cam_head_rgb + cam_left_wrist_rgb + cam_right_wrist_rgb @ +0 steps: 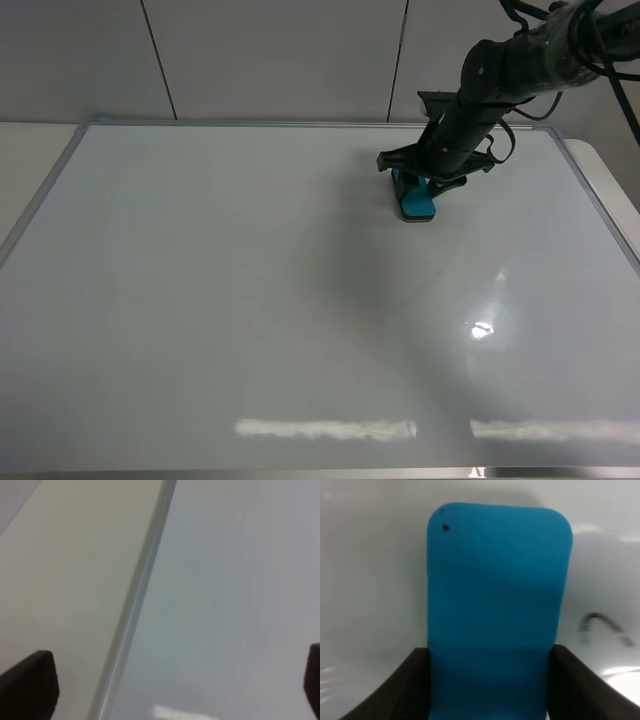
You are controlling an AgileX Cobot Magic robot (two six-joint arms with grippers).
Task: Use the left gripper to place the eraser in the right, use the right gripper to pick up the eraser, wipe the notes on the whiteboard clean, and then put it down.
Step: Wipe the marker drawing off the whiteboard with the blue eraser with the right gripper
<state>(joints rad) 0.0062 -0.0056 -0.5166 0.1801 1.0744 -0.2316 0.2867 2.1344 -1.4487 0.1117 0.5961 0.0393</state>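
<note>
Eraser: one teal-blue oblong pad with rounded corners; the right wrist view shows its face plain but for a small dark speck near one corner; the high view shows a thin dark edge along its base. It sits on the whiteboard, toward one o'clock from the board's middle and near the far frame; whether it lies flat or tilted I cannot tell.

Counted from left to right: one strip of beige table just beside the board's silver frame, seen by the left wrist camera; one left gripper, out of the high view, its two dark fingertips spread wide apart with beige table, the silver frame and the glossy whiteboard between them and nothing held; one whiteboard, bare and white across its nine o'clock half, with light glare toward five o'clock; one eraser; one right gripper on one black arm reaching in from one o'clock, its two fingers pinching the eraser's long sides at one end; one short, blurred black stroke of the notes on the board just beside the eraser.
</note>
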